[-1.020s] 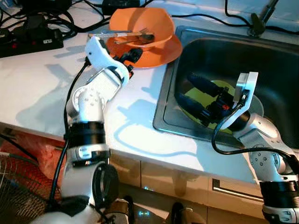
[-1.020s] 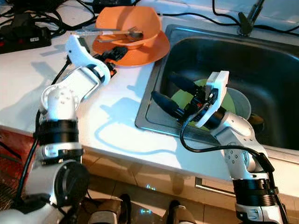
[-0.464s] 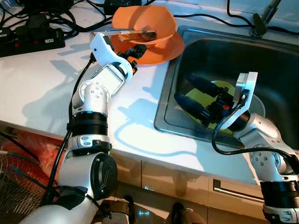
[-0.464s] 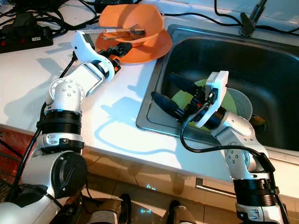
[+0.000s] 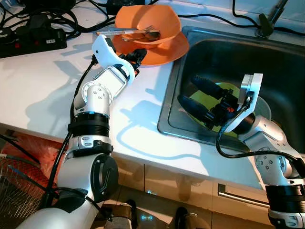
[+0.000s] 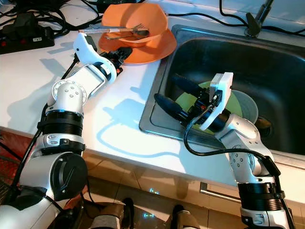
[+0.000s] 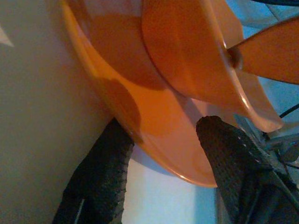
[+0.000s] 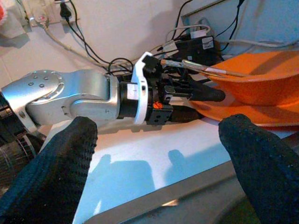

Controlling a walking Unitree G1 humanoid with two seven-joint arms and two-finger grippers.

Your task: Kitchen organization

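An orange plate sits on the white counter beside the sink, carrying an orange bowl with a fork and other cutlery laid across it. My left gripper is open at the plate's near-left rim. In the left wrist view one finger lies under the plate's rim and the other finger above it. My right gripper hangs open over the left part of the steel sink, above a yellow-green plate.
A power strip and black cables lie at the back left of the counter. The tap's base stands behind the sink. A grey dish lies under the green plate. A wire fan guard stands below the counter edge.
My left arm has reached further toward the orange plate, bringing its fingers around the rim. The right gripper has stayed in place over the sink.
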